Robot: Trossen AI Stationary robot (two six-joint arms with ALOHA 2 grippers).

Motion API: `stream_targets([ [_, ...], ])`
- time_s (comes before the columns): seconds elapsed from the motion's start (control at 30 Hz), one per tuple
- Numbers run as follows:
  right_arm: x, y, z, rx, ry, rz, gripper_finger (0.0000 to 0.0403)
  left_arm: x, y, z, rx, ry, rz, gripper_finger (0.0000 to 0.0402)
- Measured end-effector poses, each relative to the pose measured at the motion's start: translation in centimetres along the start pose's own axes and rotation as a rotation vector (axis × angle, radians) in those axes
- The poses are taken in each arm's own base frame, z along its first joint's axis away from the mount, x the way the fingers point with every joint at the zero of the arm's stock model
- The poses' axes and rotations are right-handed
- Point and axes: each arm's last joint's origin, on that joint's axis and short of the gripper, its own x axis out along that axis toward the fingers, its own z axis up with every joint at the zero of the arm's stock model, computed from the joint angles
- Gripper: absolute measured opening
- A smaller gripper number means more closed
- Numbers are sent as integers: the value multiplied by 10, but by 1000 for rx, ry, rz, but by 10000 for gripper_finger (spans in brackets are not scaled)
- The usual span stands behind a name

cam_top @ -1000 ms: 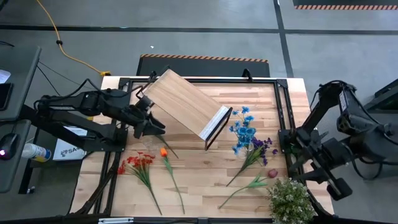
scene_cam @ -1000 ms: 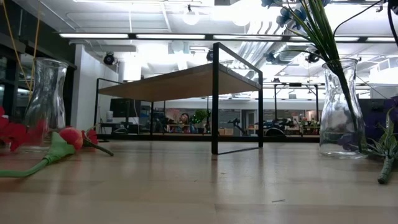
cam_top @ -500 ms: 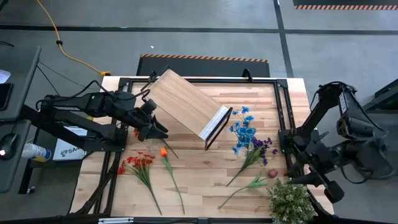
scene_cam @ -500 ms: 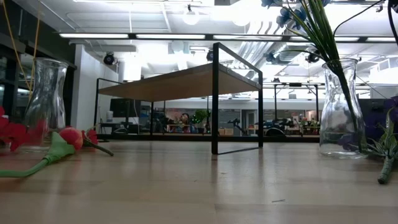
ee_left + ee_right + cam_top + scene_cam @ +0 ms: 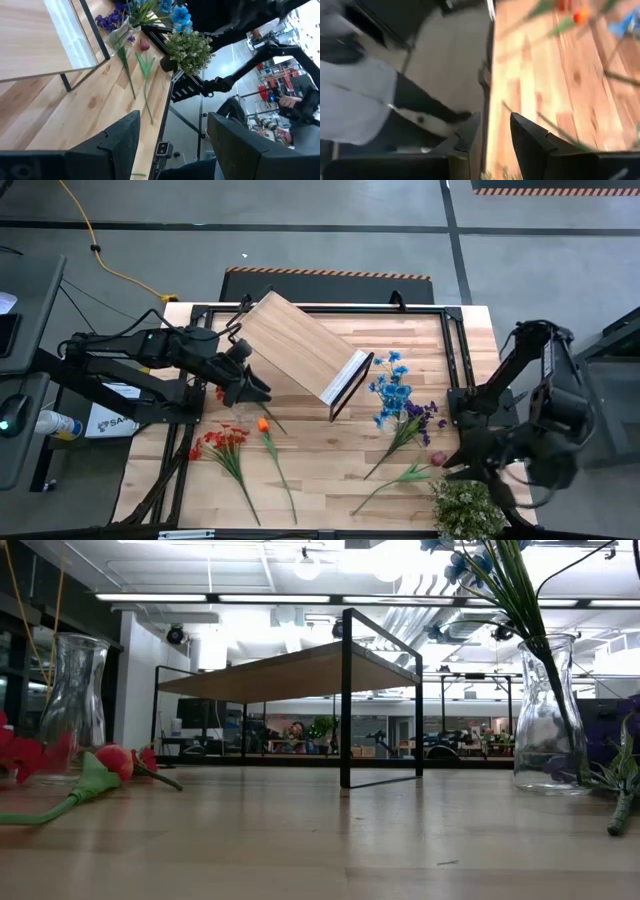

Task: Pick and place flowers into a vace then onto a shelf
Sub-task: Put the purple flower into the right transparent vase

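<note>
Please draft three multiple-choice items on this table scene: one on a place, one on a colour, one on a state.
1. Where do the blue flowers stand?
A. In a glass vase
B. On the shelf
C. In a gripper

2. What colour is the tulip beside the red sprays?
A. White
B. Orange
C. Black

3. How is the left gripper?
A. Shut on a rose
B. Open, holding nothing
C. Shut on a vase

Key: A, the stems run into the vase; B, its head is orange; C is wrong and B right, as the jaws gape with nothing between them.
</note>
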Motion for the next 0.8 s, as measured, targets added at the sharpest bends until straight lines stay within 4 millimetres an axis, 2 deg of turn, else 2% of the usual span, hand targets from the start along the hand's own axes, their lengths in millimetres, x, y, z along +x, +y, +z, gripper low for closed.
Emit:
stream_targets([
  [0.3, 40, -8, -13, -49, 323, -169, 94, 0, 0, 0, -1, -11, 9, 264],
  [0.47, 53, -8, -19, -101, 401, -247, 94, 0, 0, 0, -4, -13, 11, 264],
  [0.8, 83, -2, -30, -266, 516, -279, 94, 0, 0, 0, -19, -13, 11, 264],
])
